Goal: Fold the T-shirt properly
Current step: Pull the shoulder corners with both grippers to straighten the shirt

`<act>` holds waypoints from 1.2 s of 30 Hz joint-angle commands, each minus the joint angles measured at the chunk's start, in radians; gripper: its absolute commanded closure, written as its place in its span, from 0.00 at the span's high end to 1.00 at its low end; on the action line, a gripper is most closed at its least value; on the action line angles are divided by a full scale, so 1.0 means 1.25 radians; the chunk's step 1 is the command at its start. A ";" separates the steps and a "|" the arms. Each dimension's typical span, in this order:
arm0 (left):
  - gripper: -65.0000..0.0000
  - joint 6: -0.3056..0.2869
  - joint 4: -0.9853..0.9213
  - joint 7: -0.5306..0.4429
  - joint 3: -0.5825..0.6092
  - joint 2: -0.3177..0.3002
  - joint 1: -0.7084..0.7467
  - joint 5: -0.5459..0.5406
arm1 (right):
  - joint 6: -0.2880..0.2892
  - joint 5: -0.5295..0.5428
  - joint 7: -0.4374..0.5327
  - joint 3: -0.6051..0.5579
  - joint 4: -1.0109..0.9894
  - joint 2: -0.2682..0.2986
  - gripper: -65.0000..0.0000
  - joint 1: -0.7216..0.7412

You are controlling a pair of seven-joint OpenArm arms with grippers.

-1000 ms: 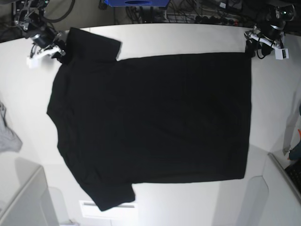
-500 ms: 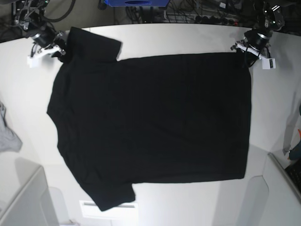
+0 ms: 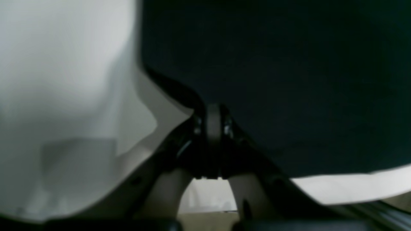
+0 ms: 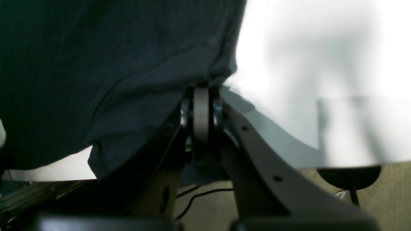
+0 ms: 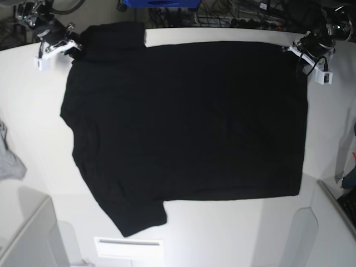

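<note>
The black T-shirt (image 5: 183,122) lies spread plain side up on the white table (image 5: 222,239), sleeves toward the view's left and hem toward the right. My left gripper (image 5: 300,51) is at the far right hem corner. In the left wrist view its jaws (image 3: 213,110) are shut on the T-shirt's edge (image 3: 289,80). My right gripper (image 5: 71,44) is at the far left sleeve. Seen from the right wrist, it (image 4: 201,93) is shut on bunched black cloth (image 4: 96,64). The print does not show.
A small light grey cloth (image 5: 8,158) lies at the table's left edge. Pale bins stand at the front left (image 5: 28,239) and front right (image 5: 334,222). A white label (image 5: 128,245) sits near the front edge. Cables and a blue box (image 5: 161,3) line the back.
My left gripper closed on the hem corner. Both grippers then drew the T-shirt's far edge toward the back of the table, and the whole shirt slid that way.
</note>
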 commanded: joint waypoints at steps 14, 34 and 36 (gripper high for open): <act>0.00 0.003 0.078 0.011 -0.041 -0.008 0.008 -0.132 | -0.057 0.010 -0.103 0.005 0.156 0.008 0.00 0.106; 0.00 0.122 -0.096 0.011 -0.044 -0.014 -0.196 -0.151 | -0.176 -0.053 -0.177 -0.034 -0.038 0.013 0.00 0.429; 0.00 0.128 -0.111 0.011 -0.044 -0.014 -0.209 -0.151 | -0.176 -0.083 -0.174 -0.051 -0.057 0.011 0.00 0.453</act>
